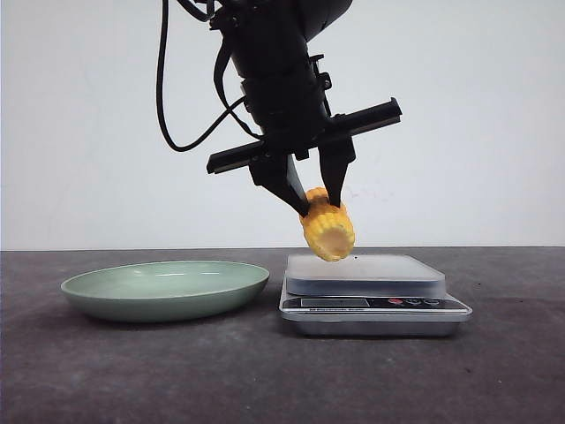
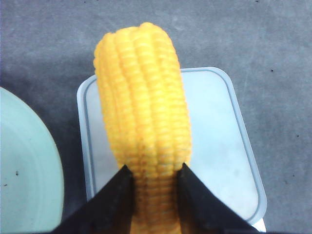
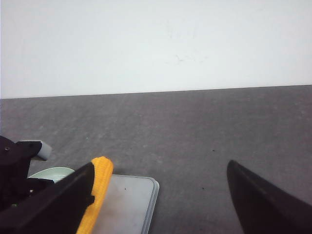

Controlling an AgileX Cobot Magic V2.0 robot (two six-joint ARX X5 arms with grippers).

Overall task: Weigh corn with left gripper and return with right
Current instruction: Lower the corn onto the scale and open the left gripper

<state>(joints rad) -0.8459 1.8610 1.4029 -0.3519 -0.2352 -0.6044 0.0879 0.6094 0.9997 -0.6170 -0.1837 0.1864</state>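
The corn is a yellow cob piece held between the fingers of my left gripper, which is shut on its upper end. It hangs over the left part of the scale's white platform, its lower end still a little above the surface. The left wrist view shows the corn clamped in the left gripper above the platform. My right gripper is open and empty, out of the front view. The right wrist view shows the corn and the platform.
A pale green plate lies empty on the dark table left of the scale, close to it; it also shows in the left wrist view. The scale's display and buttons face the front. A white wall stands behind.
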